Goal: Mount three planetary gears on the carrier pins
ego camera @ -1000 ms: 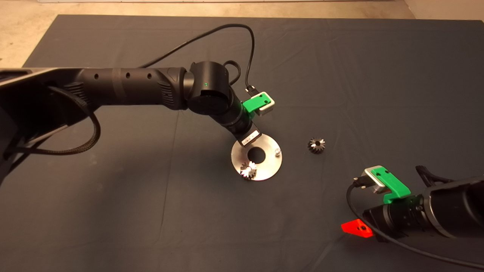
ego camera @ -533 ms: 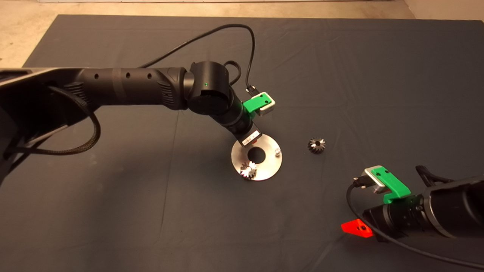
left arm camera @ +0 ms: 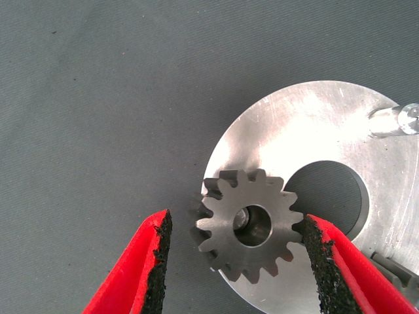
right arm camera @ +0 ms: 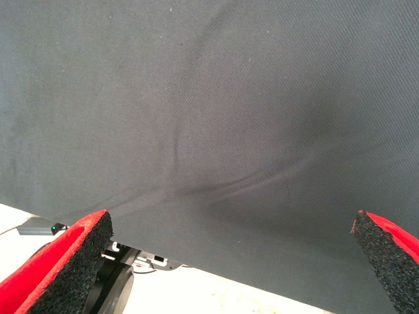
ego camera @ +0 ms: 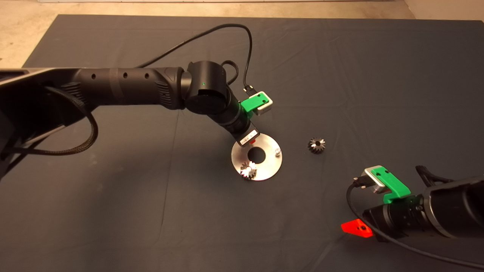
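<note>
**Straddling a gear not yet seated at the disc's far edge**

Hanging over the far rim of the carrier disc (ego camera: pixel 269 161), the left gripper (left arm camera: pixel 232 261) has its two red fingers (left arm camera: pixel 141 271) part open, one on either side of a silvery planetary gear (left arm camera: pixel 243 224), the right one touching its flank and the left one clear of it. That gear is still raised above the disc with its centre hole facing straight up, and the end of a carrier pin (left arm camera: pixel 242 219) shows inside the hole, so its axis stands upright along the pin. In the head view this gear is hidden under the left wrist.

A second silvery gear (ego camera: pixel 248 170) sits flat on the pin at the disc's near edge, teeth radiating outward. The third pin (ego camera: pixel 277 152) stands bare and upright on the right side of the disc, beside the large central hole (ego camera: pixel 256 154).

The darker grey gear (ego camera: pixel 316 145) lies on the dark mat (ego camera: pixel 378 75) to the right of the disc, apart from it; its toothed face looks tilted rather than flat.

The right gripper (right arm camera: pixel 232 261) waits at the lower right of the mat, its fingers wide apart over bare cloth.
</note>
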Action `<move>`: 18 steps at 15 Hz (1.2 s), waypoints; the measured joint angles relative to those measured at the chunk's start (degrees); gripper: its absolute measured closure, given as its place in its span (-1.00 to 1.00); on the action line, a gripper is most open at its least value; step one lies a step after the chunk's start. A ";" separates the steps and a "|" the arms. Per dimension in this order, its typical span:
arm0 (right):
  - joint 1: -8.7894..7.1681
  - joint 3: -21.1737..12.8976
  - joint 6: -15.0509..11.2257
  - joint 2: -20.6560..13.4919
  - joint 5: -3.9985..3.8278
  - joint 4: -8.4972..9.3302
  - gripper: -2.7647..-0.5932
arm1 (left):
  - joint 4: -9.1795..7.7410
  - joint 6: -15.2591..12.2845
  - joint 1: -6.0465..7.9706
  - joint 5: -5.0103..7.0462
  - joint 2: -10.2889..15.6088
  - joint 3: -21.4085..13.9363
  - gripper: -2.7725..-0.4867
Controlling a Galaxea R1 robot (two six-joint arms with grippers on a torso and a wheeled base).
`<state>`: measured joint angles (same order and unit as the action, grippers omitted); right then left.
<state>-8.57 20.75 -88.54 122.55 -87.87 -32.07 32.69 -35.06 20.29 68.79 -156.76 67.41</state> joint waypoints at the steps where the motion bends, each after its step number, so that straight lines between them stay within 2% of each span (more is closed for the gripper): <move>1: 0.00 0.00 -0.01 0.00 0.00 0.00 -0.99 | -0.08 0.02 0.00 -0.02 0.01 0.00 0.28; 3: 0.00 0.00 0.01 0.00 0.00 0.00 -0.99 | -0.14 0.02 0.00 -0.53 0.33 0.00 0.28; 6: 0.00 0.00 0.01 0.00 0.00 0.00 -0.99 | -0.14 0.00 -0.37 -2.46 0.45 0.00 0.28; 8: -0.02 0.00 0.00 -0.01 -0.04 0.00 -0.99 | -0.09 0.15 -1.11 -2.45 0.50 0.00 0.28; 16: -0.07 0.00 0.01 -0.01 0.00 0.00 -0.99 | -0.12 0.20 -1.08 -2.58 0.76 0.00 0.28; 18: -0.19 0.00 0.00 -0.01 0.00 0.00 -0.99 | -0.09 1.38 -1.08 -2.58 0.76 0.00 0.28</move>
<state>-8.76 20.75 -88.54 122.54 -87.87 -32.07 32.60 -33.68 19.20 66.21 -156.00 67.41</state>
